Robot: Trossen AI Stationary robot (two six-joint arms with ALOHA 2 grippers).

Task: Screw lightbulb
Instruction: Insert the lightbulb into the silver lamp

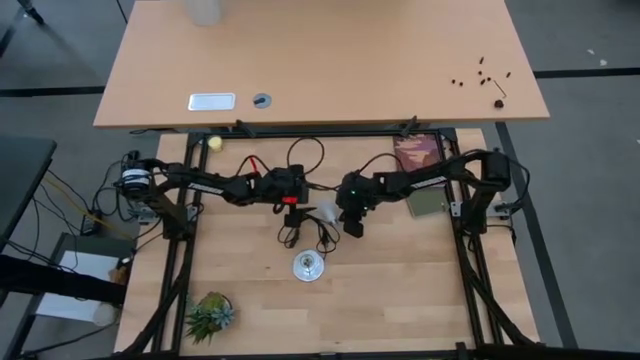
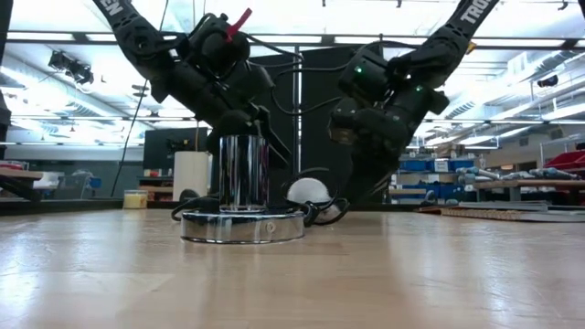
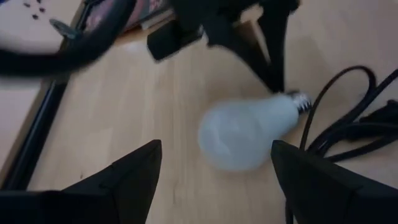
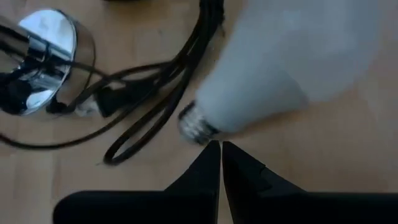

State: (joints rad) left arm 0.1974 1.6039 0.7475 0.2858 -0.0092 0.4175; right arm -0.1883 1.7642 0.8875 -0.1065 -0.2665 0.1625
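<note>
The white lightbulb (image 3: 245,134) lies on its side on the wooden table, its silvery screw base (image 3: 300,101) pointing toward the black cord (image 3: 348,118). It also shows in the high view (image 1: 325,212) between the two grippers. My left gripper (image 3: 216,149) is open, with one finger on either side of the bulb's round end, apart from it. My right gripper (image 4: 221,148) is shut, its tips right beside the screw base (image 4: 196,127). The round silvery socket (image 1: 308,266) stands upright nearer the table's near edge, with its cord (image 1: 300,235) looped beside the bulb. My right gripper's shut fingertips (image 4: 214,155) stand right at the bulb's neck next to the screw base, slanting down at it. I cannot tell whether they touch it. The bulb lies on the table.
The black cord (image 4: 155,112) loops on the table between the bulb and the socket (image 4: 40,56). A small green plant (image 1: 210,315) sits at the near left corner. A grey pad (image 1: 425,203) and a dark red object (image 1: 418,150) lie at the far right. A desk (image 1: 320,60) stands beyond the far edge.
</note>
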